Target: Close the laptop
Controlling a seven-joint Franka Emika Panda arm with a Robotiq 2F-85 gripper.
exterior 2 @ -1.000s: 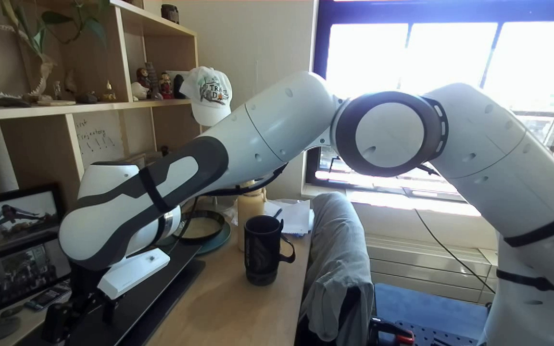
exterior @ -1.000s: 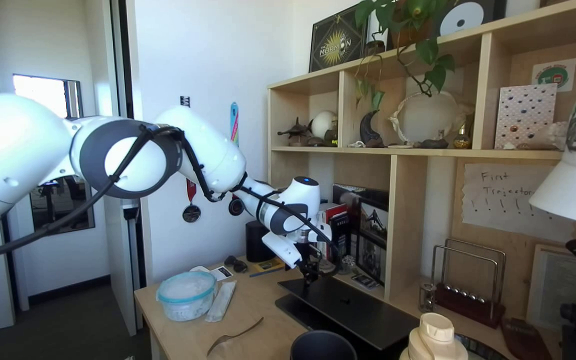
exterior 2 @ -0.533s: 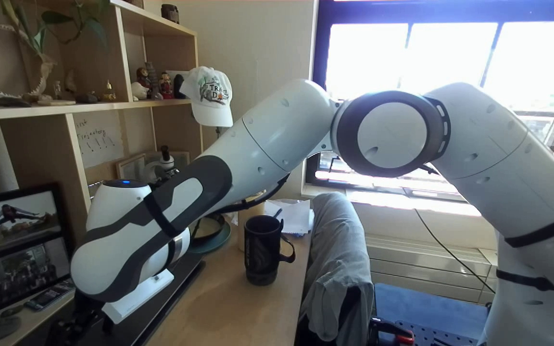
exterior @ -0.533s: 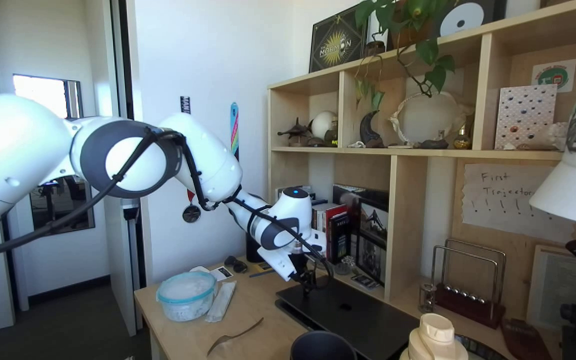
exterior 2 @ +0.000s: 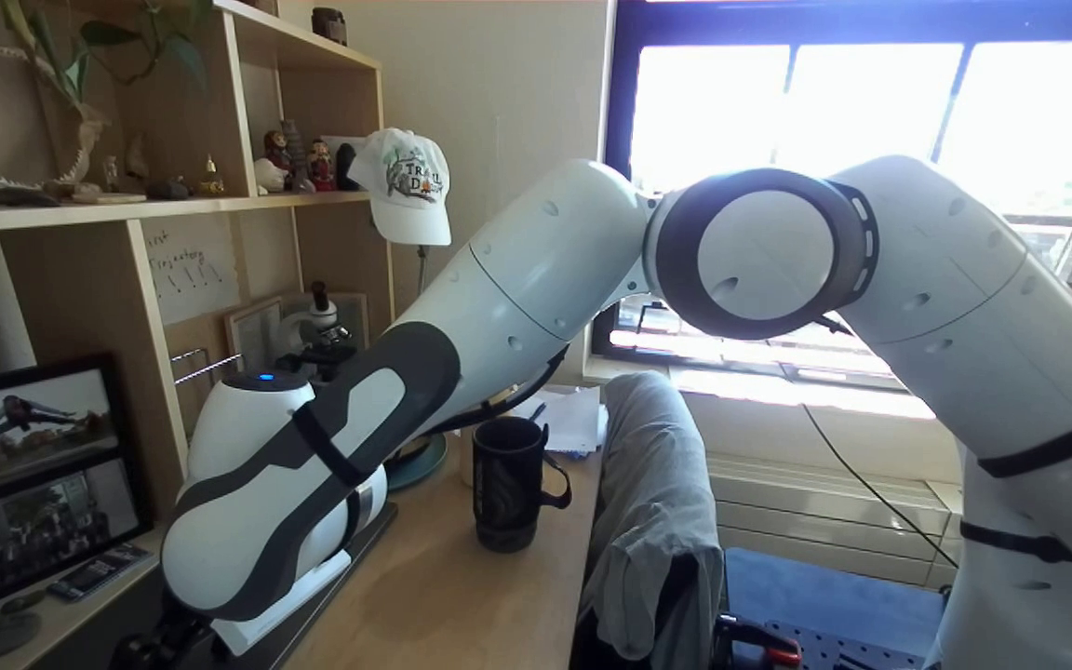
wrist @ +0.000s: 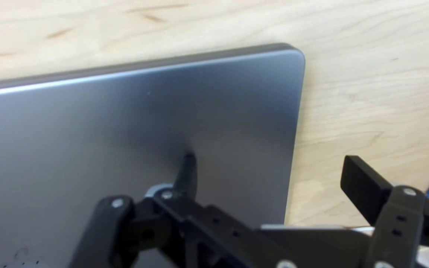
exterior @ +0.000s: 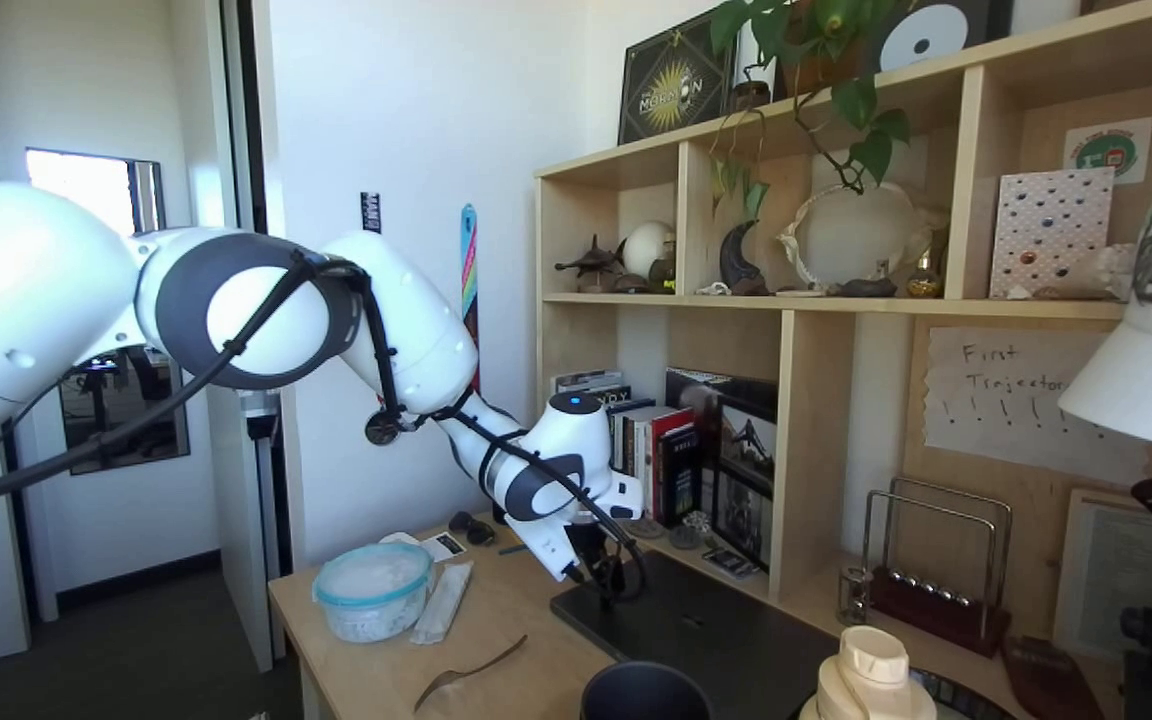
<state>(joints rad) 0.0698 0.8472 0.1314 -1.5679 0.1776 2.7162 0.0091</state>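
The matte black laptop (exterior: 726, 640) lies on the desk in an exterior view, its lid down flat with no gap showing over the base. A strip of it shows in an exterior view (exterior 2: 364, 544), and a rounded lid corner shows in the wrist view (wrist: 125, 123). My gripper (exterior: 608, 592) is low at the lid's far-left end. In the wrist view the gripper (wrist: 270, 162) is open and empty. One finger (wrist: 187, 175) points down onto the lid, its tip touching or almost touching. The other finger (wrist: 363, 186) is beyond the lid's side edge, over the desk.
A black mug (exterior 2: 508, 484) and a cream bottle (exterior: 871, 675) stand close to the laptop. A lidded bowl (exterior: 373, 592) and a fork (exterior: 466, 673) lie left. Picture frames (exterior: 744, 500), books (exterior: 648, 445) and a Newton's cradle (exterior: 936, 590) stand behind, along the shelf.
My gripper has moved down and slightly toward the left in an exterior view. The laptop lid has gone down with it, and the gap between lid and base has closed.
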